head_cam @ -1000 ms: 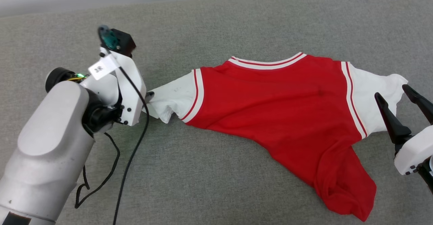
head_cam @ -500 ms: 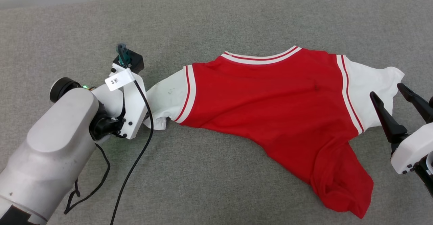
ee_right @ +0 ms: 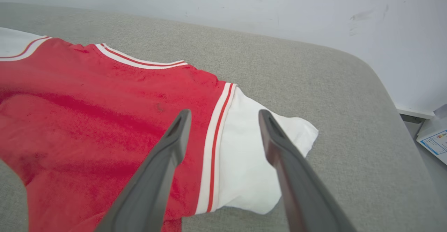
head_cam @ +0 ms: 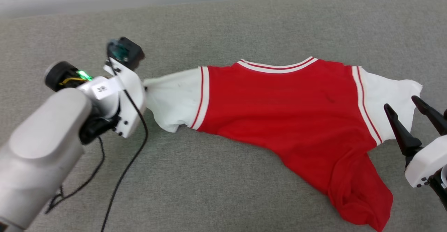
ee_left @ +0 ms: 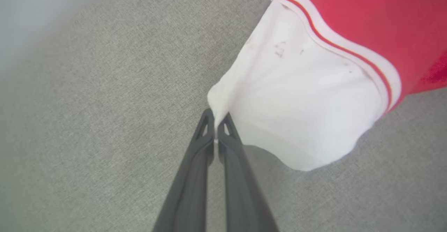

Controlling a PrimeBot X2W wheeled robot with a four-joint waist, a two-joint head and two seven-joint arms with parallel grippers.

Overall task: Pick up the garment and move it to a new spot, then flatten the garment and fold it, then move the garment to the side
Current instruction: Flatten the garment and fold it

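Note that you cannot read the blurred tag (head_cam: 102, 89) on the left wrist, the bunched hem corner of the garment (head_cam: 279, 110) runs off the head view at 5 o'clock, the body of the right gripper (head_cam: 401, 102) is cut at 4 o'clock, and the left-sleeve specks (ee_left: 279, 50) are too small to identify.

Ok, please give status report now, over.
Left gripper shut on garment at sleeve tip. Right gripper open, near other sleeve. Hem bunched. No obstacle seen.
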